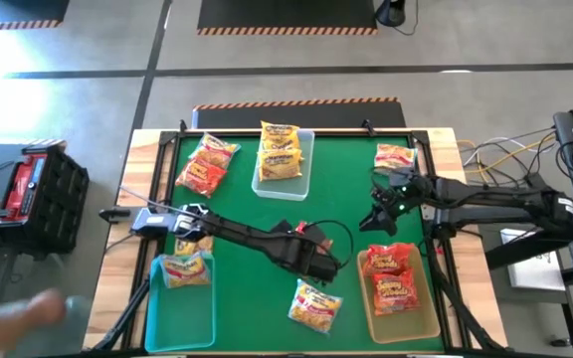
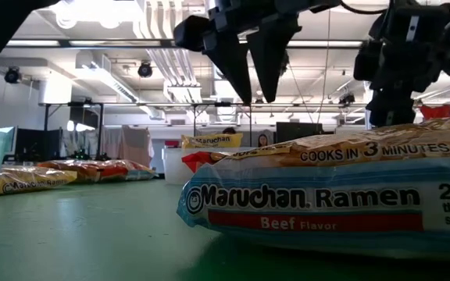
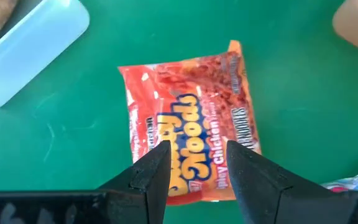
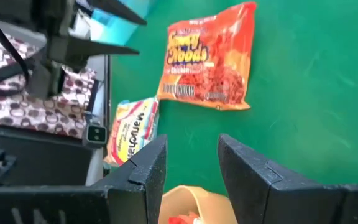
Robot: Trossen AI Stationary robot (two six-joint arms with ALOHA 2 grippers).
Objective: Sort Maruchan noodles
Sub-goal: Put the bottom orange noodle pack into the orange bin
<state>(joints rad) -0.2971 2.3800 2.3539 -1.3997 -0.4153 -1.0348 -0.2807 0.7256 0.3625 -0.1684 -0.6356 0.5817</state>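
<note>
At centre of the high view, the left hand hangs over the green counter, above a red packet mostly hidden there by the arm. The left wrist view shows that packet whole: flat on the green, fingers parted narrowly above its near edge, nothing gripped. The right wrist view catches it too, in the upper middle of the frame.

Right hand sits right of centre in the high view, near the tan bin at lower right. Its fingers stand narrowly apart, empty, over bare green.

Packets seen from above:
- red pair, upper left
- yellow ones in the clear bin, upper centre
- one at upper right
- red ones in the tan bin
- one in the teal bin, lower left
- blue-and-yellow packet, bottom centre.

Only the low view reads that last packet's print: Maruchan Ramen, Beef Flavor. Both hands hang above it in that view.
</note>
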